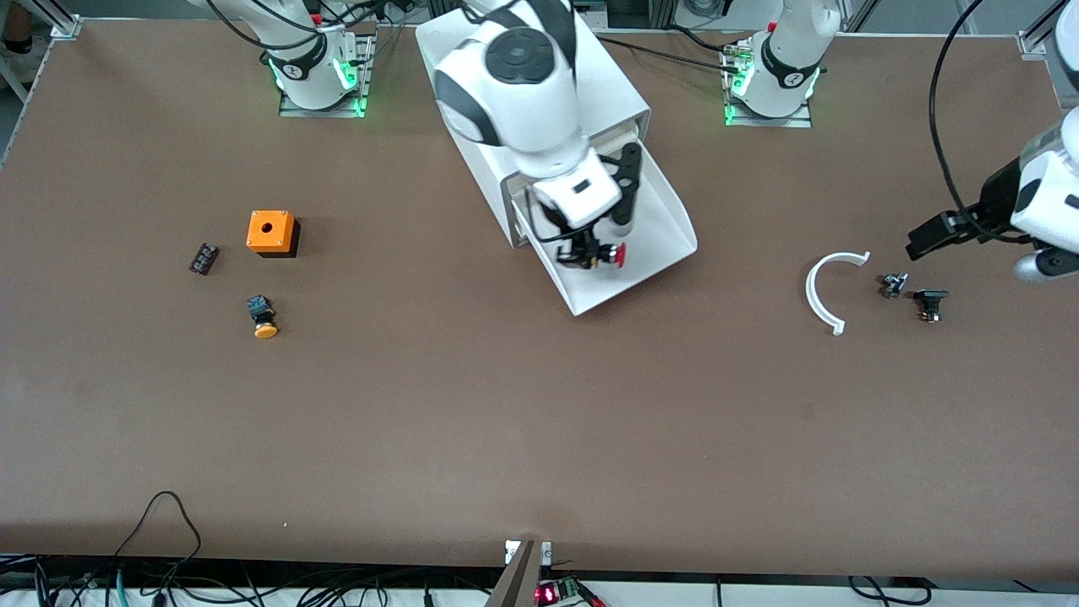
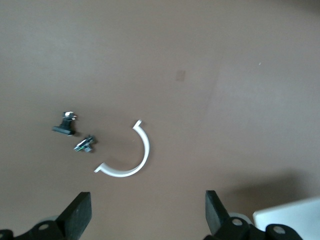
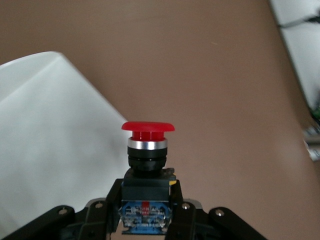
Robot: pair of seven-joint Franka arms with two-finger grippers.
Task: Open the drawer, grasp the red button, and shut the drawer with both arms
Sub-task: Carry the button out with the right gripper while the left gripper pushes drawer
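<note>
Your right end effector (image 1: 590, 253) hangs over the open drawer (image 1: 649, 253), its fingers clamped on the black body of the button (image 1: 614, 255) — red cap pointing outward, away from the wrist. In the right wrist view the button (image 3: 147, 150) sits square between the fingers (image 3: 107, 200), the white drawer floor (image 3: 50, 140) off to its left. The drawer stands pulled out from the white cabinet (image 1: 607, 84), slanting toward the front camera.

Your left end effector (image 1: 936, 234) moves over the left arm's end of the worktop (image 1: 506, 421), fingers (image 2: 77, 212) spread wide with nothing between them. Under it lie a white curved strip (image 1: 822, 291) and two small dark parts (image 1: 893, 285) (image 1: 930, 302), close together.

Toward the right arm's end of the worktop — an orange box with a hole (image 1: 271, 233), a button with an orange-yellow cap (image 1: 263, 316) nearer the camera, and a small dark block (image 1: 203, 258) beside the box.
</note>
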